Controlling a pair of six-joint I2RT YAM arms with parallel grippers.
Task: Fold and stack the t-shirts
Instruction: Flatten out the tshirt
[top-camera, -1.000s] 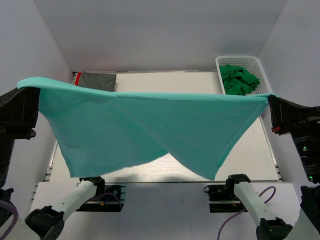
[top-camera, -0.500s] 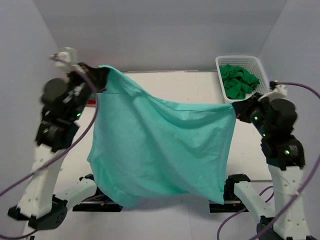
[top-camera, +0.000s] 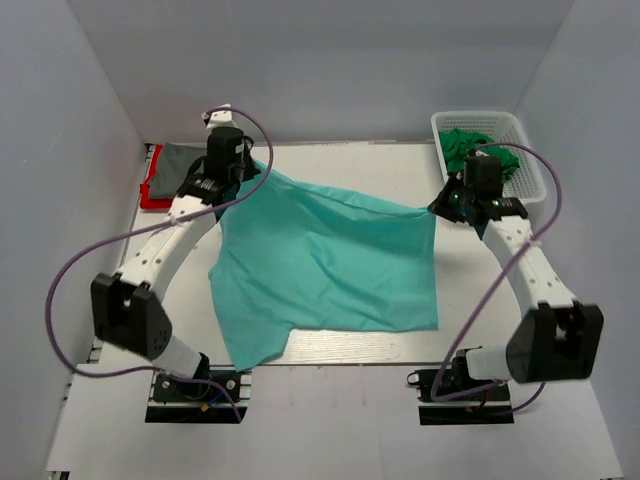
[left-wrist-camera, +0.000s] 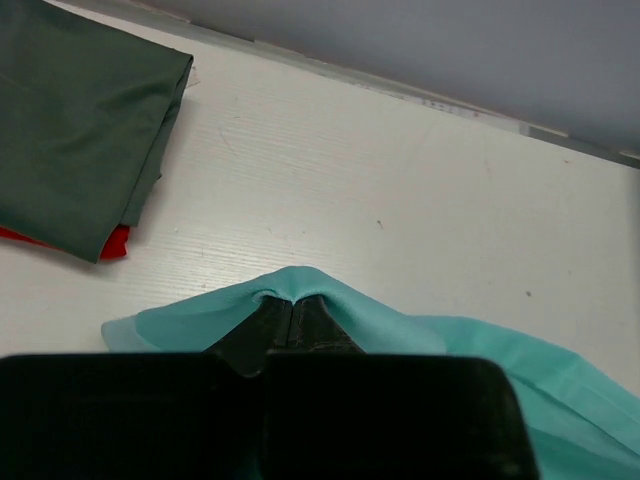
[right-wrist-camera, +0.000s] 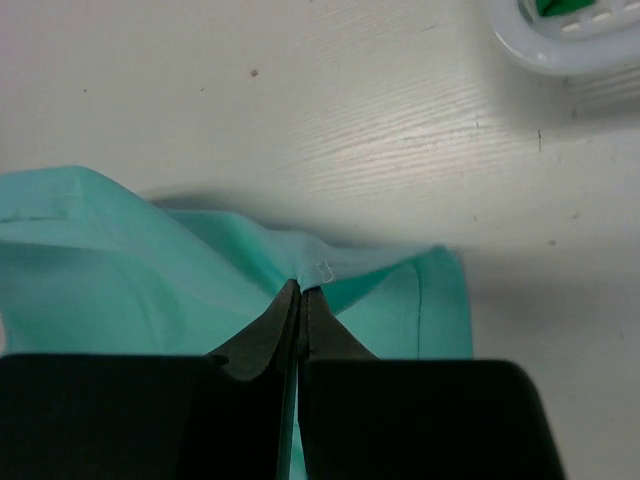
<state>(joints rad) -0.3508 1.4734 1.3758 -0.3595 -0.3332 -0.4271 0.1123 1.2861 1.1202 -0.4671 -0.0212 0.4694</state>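
Left gripper (left-wrist-camera: 292, 300) is pinched shut on a corner of the teal t-shirt (top-camera: 330, 265), up at the shirt's eleven o'clock. Right gripper (right-wrist-camera: 300, 290) is clamped on the other top corner at two o'clock, cloth bunched around its tips. From both grips the shirt spreads down the table (top-camera: 400, 170) toward six, one flap reaching the near edge at seven. Over at the table's ten o'clock, a folded dark grey t-shirt (left-wrist-camera: 80, 120) lies on a red t-shirt (top-camera: 150, 192). Green t-shirts (top-camera: 475, 155) lie in the white basket (top-camera: 533, 175) at two o'clock.
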